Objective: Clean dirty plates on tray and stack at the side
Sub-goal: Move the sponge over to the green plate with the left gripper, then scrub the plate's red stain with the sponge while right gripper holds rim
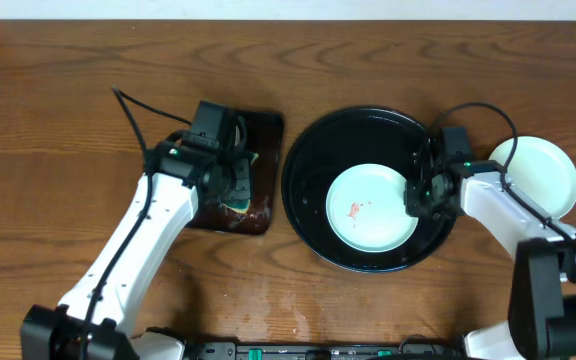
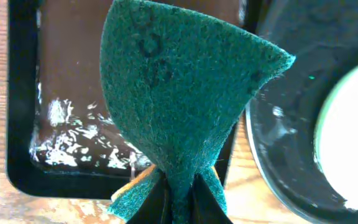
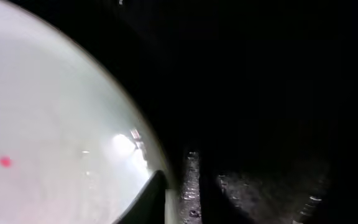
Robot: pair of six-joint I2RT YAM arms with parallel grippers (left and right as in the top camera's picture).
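A pale mint-white plate (image 1: 368,210) with red smears lies in the round black tray (image 1: 313,160). It also shows in the right wrist view (image 3: 42,124) and the left wrist view (image 2: 353,137). My right gripper (image 1: 416,192) is at the plate's right edge, its fingers (image 3: 176,202) closed over the rim. My left gripper (image 1: 230,180) is shut on a green scouring sponge (image 2: 179,93) and holds it over the rectangular tray, left of the round tray (image 2: 278,155). A second mint-white plate (image 1: 543,170) lies on the table at the right. No pale yellow plate shows.
A smaller rectangular black tray (image 1: 268,130) with a wet floor (image 2: 20,124) sits left of the round tray, under my left gripper. The table is brown wood. The right arm reaches between the round tray and the plate at the right.
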